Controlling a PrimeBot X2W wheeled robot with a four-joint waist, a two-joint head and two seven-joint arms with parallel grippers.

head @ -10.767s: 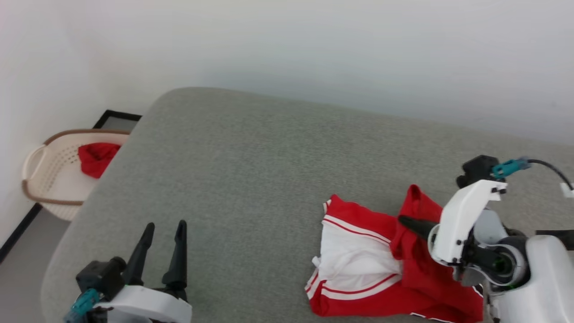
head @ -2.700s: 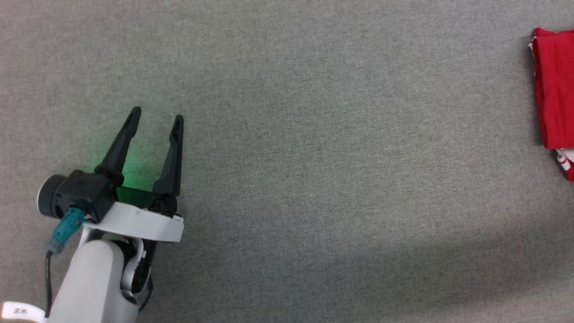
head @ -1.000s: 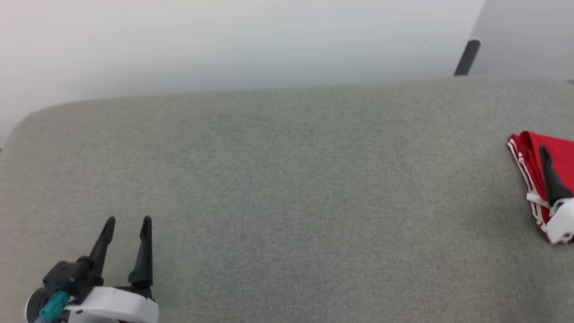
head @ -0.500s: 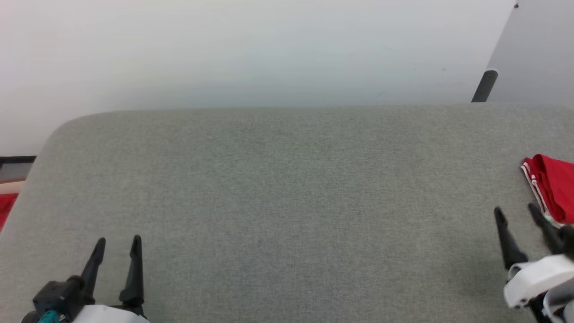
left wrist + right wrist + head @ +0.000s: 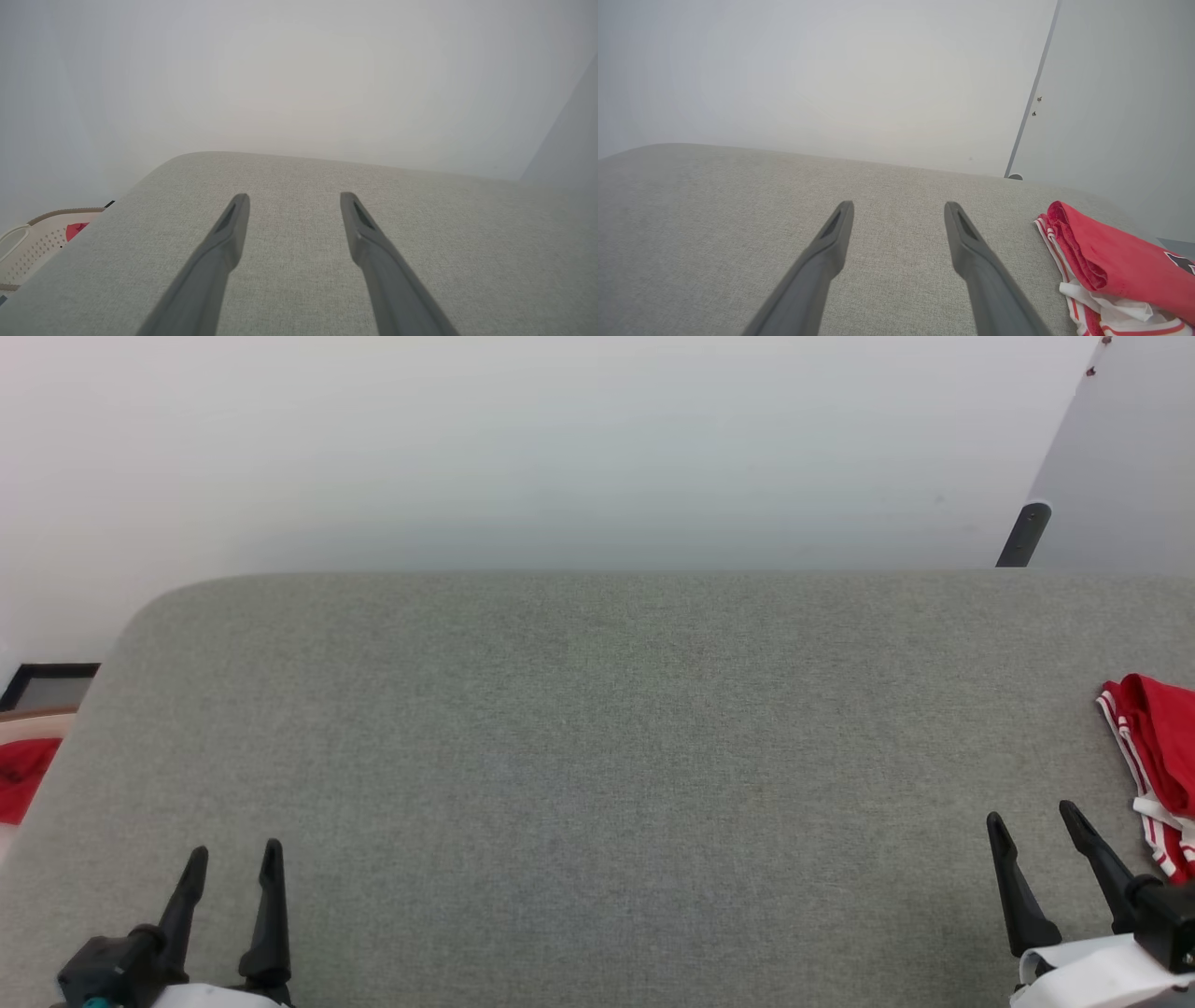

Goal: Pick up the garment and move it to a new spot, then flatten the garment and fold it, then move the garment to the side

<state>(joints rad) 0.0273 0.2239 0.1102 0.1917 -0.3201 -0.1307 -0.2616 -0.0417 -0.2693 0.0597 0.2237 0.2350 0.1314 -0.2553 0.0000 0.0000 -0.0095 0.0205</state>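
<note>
1. Head view shows the left gripper point(image 5: 235, 849) at the lower left over the grey cushion point(image 5: 597, 728). Its two dark fingers point(image 5: 271, 915) are spread apart with nothing between them.
2. The right gripper point(image 5: 1032, 812) sits at the lower right. Its fingers are likewise released and empty, with the tips pointing up the picture.
3. The garment point(image 5: 1158, 747) lies folded on the cushion on the outer side of the right gripper's fingers. It is near the right-hand fingertip but clear of it, and the picture's edge cuts off its far part.
4. In the right wrist view, bare cushion shows between the two fingers. The garment lies to the right of the right-hand finger, with red cloth folded over a white layer that has red-striped trim. A scrap of black, white-edged lettering shows at its far right.
5. In the left wrist view, the fingers are parted over bare cushion and grip nothing.
6. Far to the left of the left-hand finger, past the cushion's rounded edge, a cream basket point(image 5: 28, 242) stands lower down with a red cloth point(image 5: 74, 229) inside.
7. Ahead of both pairs of fingertips the cushion ends at a pale wall point(image 5: 560, 448). A dark post point(image 5: 1022, 534) rises behind the cushion's far edge, beyond the right gripper's fingertips.
</note>
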